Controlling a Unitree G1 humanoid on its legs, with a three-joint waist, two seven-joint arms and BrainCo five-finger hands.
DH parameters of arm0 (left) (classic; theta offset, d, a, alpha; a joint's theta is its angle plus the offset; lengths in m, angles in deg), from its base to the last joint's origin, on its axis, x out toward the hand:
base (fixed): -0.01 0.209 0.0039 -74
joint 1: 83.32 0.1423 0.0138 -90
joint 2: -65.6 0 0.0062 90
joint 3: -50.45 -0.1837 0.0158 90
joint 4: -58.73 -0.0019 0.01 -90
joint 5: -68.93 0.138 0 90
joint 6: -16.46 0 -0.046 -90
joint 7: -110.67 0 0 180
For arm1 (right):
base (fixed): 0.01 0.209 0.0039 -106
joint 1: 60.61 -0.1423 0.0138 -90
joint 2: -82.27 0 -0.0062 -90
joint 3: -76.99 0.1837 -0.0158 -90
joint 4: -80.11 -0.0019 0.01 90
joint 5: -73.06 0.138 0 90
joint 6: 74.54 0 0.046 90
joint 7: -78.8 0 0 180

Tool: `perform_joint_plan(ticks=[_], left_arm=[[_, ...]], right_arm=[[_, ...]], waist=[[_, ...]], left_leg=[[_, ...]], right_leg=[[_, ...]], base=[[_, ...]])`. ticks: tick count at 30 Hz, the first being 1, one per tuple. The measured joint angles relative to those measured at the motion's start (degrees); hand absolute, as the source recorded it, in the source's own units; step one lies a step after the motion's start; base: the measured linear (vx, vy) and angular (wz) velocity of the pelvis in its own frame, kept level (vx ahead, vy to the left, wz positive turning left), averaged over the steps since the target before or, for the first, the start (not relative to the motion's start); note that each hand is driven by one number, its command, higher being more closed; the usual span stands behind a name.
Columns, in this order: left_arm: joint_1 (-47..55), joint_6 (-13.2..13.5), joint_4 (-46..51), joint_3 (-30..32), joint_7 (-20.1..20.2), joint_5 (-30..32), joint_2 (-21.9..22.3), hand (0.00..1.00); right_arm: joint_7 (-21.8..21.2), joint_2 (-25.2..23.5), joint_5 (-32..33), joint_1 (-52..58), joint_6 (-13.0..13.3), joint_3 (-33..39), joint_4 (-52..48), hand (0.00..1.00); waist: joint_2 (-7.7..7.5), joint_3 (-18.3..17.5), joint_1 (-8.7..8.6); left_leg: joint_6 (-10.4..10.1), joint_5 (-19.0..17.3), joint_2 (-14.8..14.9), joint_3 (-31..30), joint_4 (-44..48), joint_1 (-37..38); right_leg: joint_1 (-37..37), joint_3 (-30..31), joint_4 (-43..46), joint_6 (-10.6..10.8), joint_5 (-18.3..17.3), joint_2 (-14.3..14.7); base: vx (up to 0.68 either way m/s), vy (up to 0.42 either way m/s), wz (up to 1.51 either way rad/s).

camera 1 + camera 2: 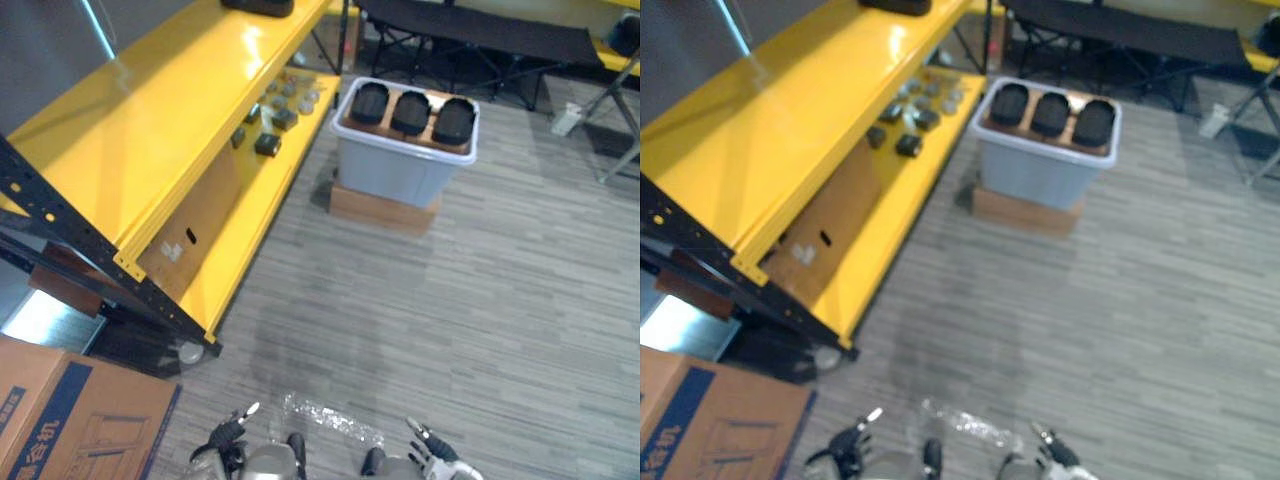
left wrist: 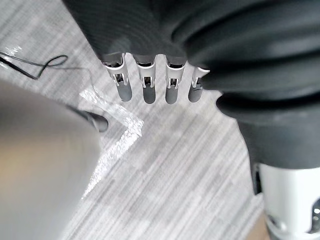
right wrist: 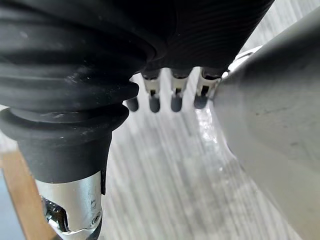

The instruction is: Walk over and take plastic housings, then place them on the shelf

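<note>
The left robot hand (image 1: 228, 432) and the right robot hand (image 1: 432, 447) hang low, fingers straight and empty, seemingly free for the walk ahead. Between them a clear plastic scrap (image 1: 330, 418) lies on the floor (image 1: 480, 300). Farther off, three black plastic housings (image 1: 411, 111) sit side by side in a grey bin (image 1: 395, 175). A wooden box (image 1: 385, 210) raises the bin, probably for easier reach, near the yellow shelf (image 1: 170, 110).

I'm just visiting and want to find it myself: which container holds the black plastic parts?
Start at the long yellow shelf. Beside its far end, on the grey floor, a pale grey tub sits on a flat brown box. It alone carries three black plastic housings in a row across its top.
</note>
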Motion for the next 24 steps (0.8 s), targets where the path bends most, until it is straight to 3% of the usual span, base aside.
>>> perform_joint_plan(ticks=[4,6,7,10,11,13,14,16,17,19,20,22,23,24], left_arm=[[0.98,-0.91,0.29,0.8,0.17,0.19,-0.12,0.0],[0.73,-1.24,1.05,1.14,0.7,2.23,-0.08,0.0],[0.72,-1.23,1.63,1.16,1.21,3.07,-0.15,0.0],[0.19,-1.18,1.67,1.04,1.52,4.63,-0.38,0.0],[-0.2,-1.22,1.63,1.12,1.44,4.56,-1.23,0.0],[-0.34,-1.23,1.7,1.72,1.43,4.46,-1.72,0.0],[-1.37,-1.25,1.69,2.84,1.39,4.45,-1.17,0.0],[-2.19,-1.16,1.73,3.53,0.67,4.65,-0.05,0.0],[-2.61,-1.19,1.63,3.56,-0.14,4.7,0.15,0.0],[-3.02,-1.16,1.21,3.49,-0.71,4.64,0.44,0.0],[-3.76,-1.19,0.97,3.21,-0.83,4.56,0.95,0.0],[-4.52,-1.29,1.26,2.78,-1.29,4.39,2.34,0.0],[-4.76,-1.38,2.05,2.42,-1.77,3.89,3.11,0.0],[-4.43,-1.29,3.51,2.73,-2.33,3.72,4.02,0.0]], right_arm=[[0.56,0.21,0.32,0.1,-1.02,0.41,-0.06,0.0],[0.63,0.19,1.71,0.01,-1.3,1.24,-0.51,0.0],[0.65,0.28,2.76,0.15,-1.33,1.53,-0.84,0.0],[0.42,1.03,3.68,0.5,-0.81,2.59,-2.93,0.0],[-0.06,0.73,3.79,0.42,-0.88,2.6,-3.32,0.0],[-0.82,-0.34,3.8,0.36,-0.8,3.03,-3.42,0.0],[-1.24,-0.97,3.8,0.22,-0.77,4.13,-3.49,0.0],[-1.54,-1.2,3.8,0.2,-0.75,5.82,-3.48,0.0],[-1.99,-1.13,3.49,0.28,-0.73,6.55,-3.43,0.0],[-2.08,-0.88,1.96,0.54,-0.69,6.82,-3.19,0.0],[-2.16,-0.67,0.55,0.41,-0.57,6.8,-2.93,0.0],[-2.41,-0.04,-1.76,0.47,-0.83,6.77,-1.42,0.0],[-2.31,0.53,-2.91,0.49,-0.85,6.58,-0.55,0.0],[-2.09,1.37,-3.38,0.51,-0.12,6.09,0.14,0.0]], waist=[[-0.41,-1.19,-0.49],[-0.52,-1.3,-0.57],[-0.53,-1.25,-0.78],[0.97,0.46,-1.36],[0.58,0.31,-1.74],[-0.68,0.73,-1.59],[-1.08,0.98,-1.57],[-0.69,1.29,-1.53],[-0.3,1.85,-1.76],[0.38,2.59,-2.47],[1.23,3.02,-2.55],[1.52,3.18,-2.67],[1.77,3.33,-3.13],[2.74,3.71,-3.95]], left_leg=[[-0.33,-0.82,0.23,0.04,1.71,-1.89],[0.0,-3.94,0.89,0.33,7.44,-5.34],[0.15,-6.83,1.65,0.35,12.47,-7.64],[0.35,-12.94,5.7,0.26,21.13,-8.92],[-0.1,-14.36,7.33,0.27,22.77,-8.97],[-0.67,-15.12,8.41,0.19,23.4,-8.94],[-1.79,-16.01,9.63,-0.21,24.89,-10.06],[-2.31,-17.8,10.63,-0.28,27.73,-11.24],[-3.02,-19.37,10.97,-0.25,29.33,-11.07],[-4.67,-21.42,11.71,-0.46,30.67,-9.62],[-5.28,-21.72,12.8,-0.72,30.23,-8.5],[-6.1,-21.26,12.78,-1.15,28.15,-6.94],[-6.64,-20.88,12.85,-1.56,30.49,-7.41],[-6.85,-19.45,14.59,-2.16,38.74,-9.79]], right_leg=[[-1.6,0.05,1.09,0.14,-1.1,-0.15],[-3.94,0.16,3.63,0.94,-2.25,-0.54],[-5.35,0.18,6.99,2.7,-3.46,-0.86],[-13.59,3.72,27.35,2.52,-2.94,-0.43],[-16.08,4.72,30.03,1.61,-4.53,0.67],[-17.65,4.88,28.37,0.84,-5.84,1.5],[-19.05,4.87,23.0,0.55,-5.83,2.67],[-20.29,4.96,16.23,0.75,-5.36,3.24],[-20.29,4.95,13.0,0.3,-3.91,3.18],[-19.56,4.55,12.74,-0.72,2.67,3.29],[-19.44,3.77,15.15,-2.05,2.6,3.83],[-20.35,2.94,19.66,-2.94,-2.19,3.27],[-20.72,2.57,23.16,-2.97,-6.02,2.69],[-19.37,0.94,26.3,-3.58,-9.77,2.34]], base=[[-0.04,0.002,0.02],[0.0,0.0,0.0],[0.0,0.02,-0.08],[0.03,0.073,-0.17],[0.07,0.089,-0.13],[0.13,-0.066,-0.05],[0.19,-0.099,-0.06],[0.25,-0.119,-0.11],[0.33,-0.187,-0.03],[0.31,-0.19,0.05],[0.34,-0.195,0.09],[0.33,-0.2,0.21],[0.41,-0.263,0.4],[0.41,-0.264,0.43]])
